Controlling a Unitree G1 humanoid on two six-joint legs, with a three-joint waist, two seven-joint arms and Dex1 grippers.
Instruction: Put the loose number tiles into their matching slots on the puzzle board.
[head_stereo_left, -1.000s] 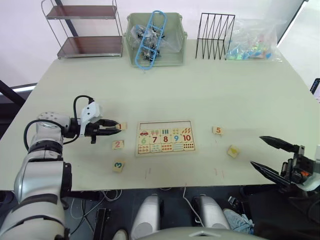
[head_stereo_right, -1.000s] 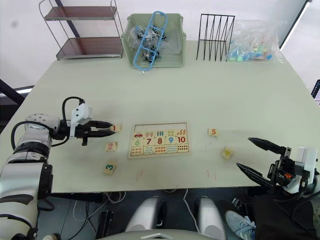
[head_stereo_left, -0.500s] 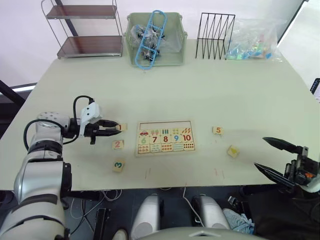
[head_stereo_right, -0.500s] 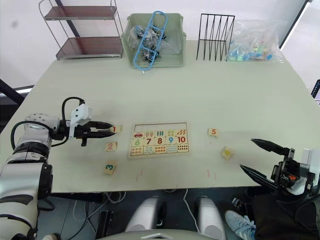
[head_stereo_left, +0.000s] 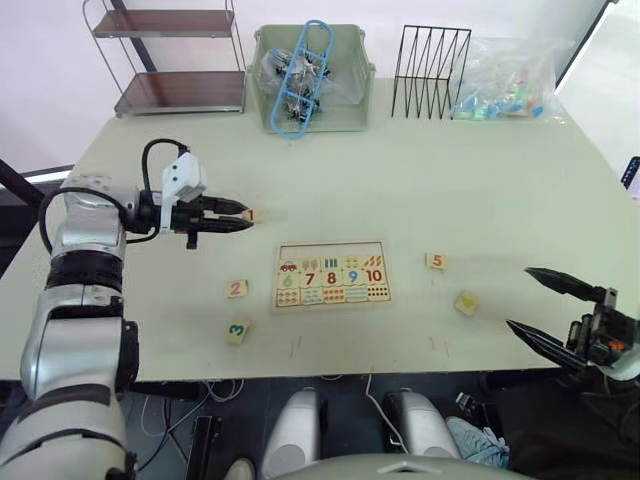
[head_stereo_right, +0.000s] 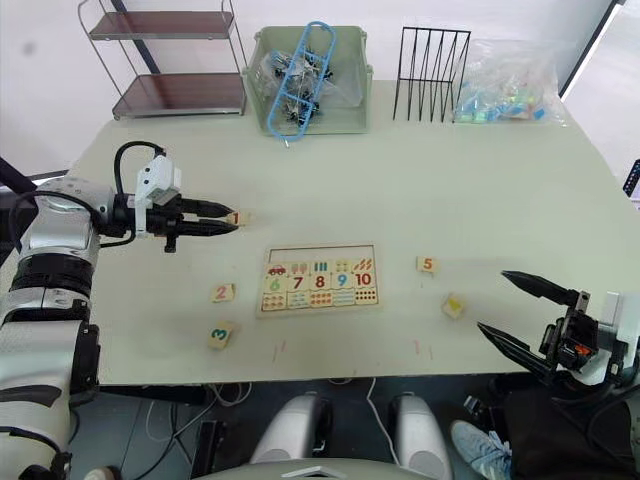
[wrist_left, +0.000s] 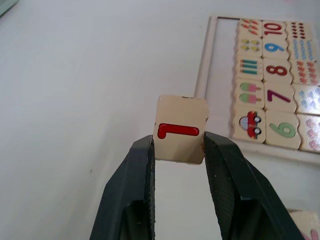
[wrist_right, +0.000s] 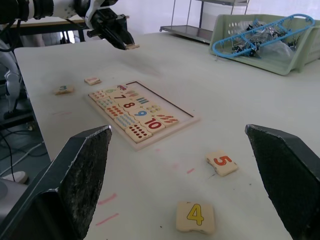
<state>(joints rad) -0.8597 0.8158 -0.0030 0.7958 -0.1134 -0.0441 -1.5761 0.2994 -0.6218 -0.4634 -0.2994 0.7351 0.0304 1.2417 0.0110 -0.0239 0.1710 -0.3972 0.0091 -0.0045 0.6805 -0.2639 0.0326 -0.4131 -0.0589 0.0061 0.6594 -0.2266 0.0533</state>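
Two grippers show. The right gripper (head_stereo_left: 560, 312) hangs over the near right part of the table, fingers spread wide, holding nothing. Near it on the table (head_stereo_left: 480, 180) lie the 4 tile (wrist_right: 195, 216) and, just beyond, the 5 tile (head_stereo_left: 435, 261). The 3 tile (head_stereo_left: 237, 330) and 2 tile (head_stereo_left: 236, 289) lie left of the puzzle board (head_stereo_left: 331, 276). Farther back, the left gripper (wrist_left: 178, 150) is clamped on the 1 tile (wrist_left: 180, 129), lifted above the table beyond the board's left end.
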